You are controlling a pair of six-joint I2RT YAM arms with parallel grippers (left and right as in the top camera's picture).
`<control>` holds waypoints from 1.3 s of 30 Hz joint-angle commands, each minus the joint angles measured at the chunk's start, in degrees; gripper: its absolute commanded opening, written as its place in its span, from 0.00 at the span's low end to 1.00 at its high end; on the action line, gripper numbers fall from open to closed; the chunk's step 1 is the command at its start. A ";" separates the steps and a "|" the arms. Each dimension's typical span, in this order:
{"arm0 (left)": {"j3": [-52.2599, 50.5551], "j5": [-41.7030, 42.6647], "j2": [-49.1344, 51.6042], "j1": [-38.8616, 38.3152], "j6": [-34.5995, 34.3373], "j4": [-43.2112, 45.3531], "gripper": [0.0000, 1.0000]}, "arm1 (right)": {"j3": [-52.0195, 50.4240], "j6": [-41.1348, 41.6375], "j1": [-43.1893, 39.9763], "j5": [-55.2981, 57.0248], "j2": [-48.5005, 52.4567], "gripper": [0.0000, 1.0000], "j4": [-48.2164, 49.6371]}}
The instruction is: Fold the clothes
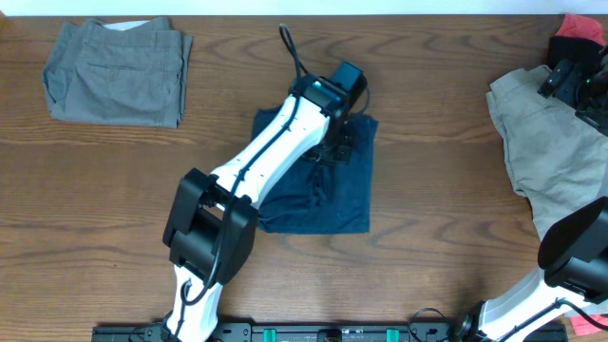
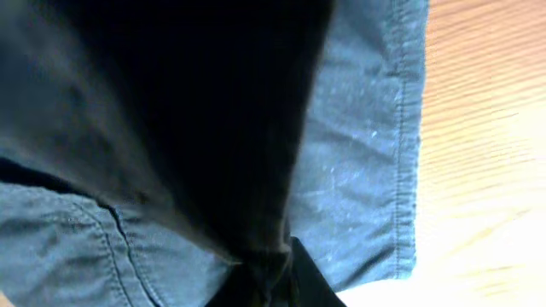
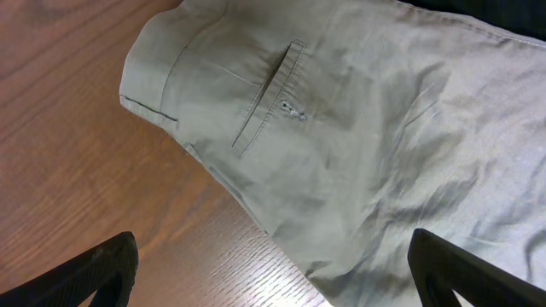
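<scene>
Here we have the navy shorts (image 1: 323, 204) in the middle of the table (image 1: 427, 266), folded into a rough rectangle. The left gripper (image 1: 334, 142) is raised over their upper half, toward the far edge. From the left wrist view we see a dark ridge of navy cloth gathered up and narrowing into the jaws at the bottom of the picture. The jaws are closed on that fold, with the cloth pinched between them. To the right of the pinch the fabric lies flat, and its stitched hem (image 2: 408, 128) runs beside the bare wood. The left arm (image 1: 256, 161) stretches diagonally across the shorts' left side, hiding part of them from above.

Over on the right, the khaki shorts (image 1: 551, 152) sprawl unfolded at the table's edge. The right gripper (image 3: 273, 256) hangs over them, jaws wide apart and nothing between them. We catch its two fingers (image 3: 90, 273) at the bottom corners of the right wrist view, with khaki cloth and a strip of wood below the gap. A back pocket (image 3: 269, 98) with a small button faces up, near the waistband corner.

Far left at the back, the grey-olive shorts (image 1: 114, 71) sit folded, well apart from everything else. At the far right corner a red garment (image 1: 581, 28) peeks in just behind the khaki pair.
</scene>
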 commanded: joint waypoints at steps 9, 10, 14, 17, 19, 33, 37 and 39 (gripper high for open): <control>-0.44 0.76 0.70 -2.91 -2.43 1.36 0.26 | 0.22 -0.70 -0.37 0.17 -0.11 0.99 -0.07; -0.44 0.74 0.68 -3.06 -2.38 0.94 0.26 | 0.22 -0.70 -0.37 0.17 -0.11 0.99 -0.07; -0.42 0.11 0.55 -2.71 -2.34 -0.92 0.26 | 0.22 -0.70 -0.37 0.17 -0.11 0.99 -0.07; -0.44 -0.59 0.55 -1.70 -2.19 -1.55 0.26 | 0.22 -0.70 -0.37 0.17 -0.11 0.99 -0.07; -0.44 -0.55 0.57 -1.14 -2.23 -1.68 0.39 | 0.22 -0.70 -0.37 0.17 -0.11 0.99 -0.07; -14.34 2.58 0.61 -1.60 -4.72 14.27 0.36 | 0.22 -0.70 -0.37 0.17 -0.11 0.99 -0.07; -16.06 6.19 0.61 -1.86 -4.68 16.98 0.26 | 0.22 -0.70 -0.37 0.17 -0.11 0.99 -0.07; -16.06 6.67 0.61 -2.23 -4.48 17.11 0.25 | 0.22 -0.70 -0.37 0.17 -0.11 0.99 -0.07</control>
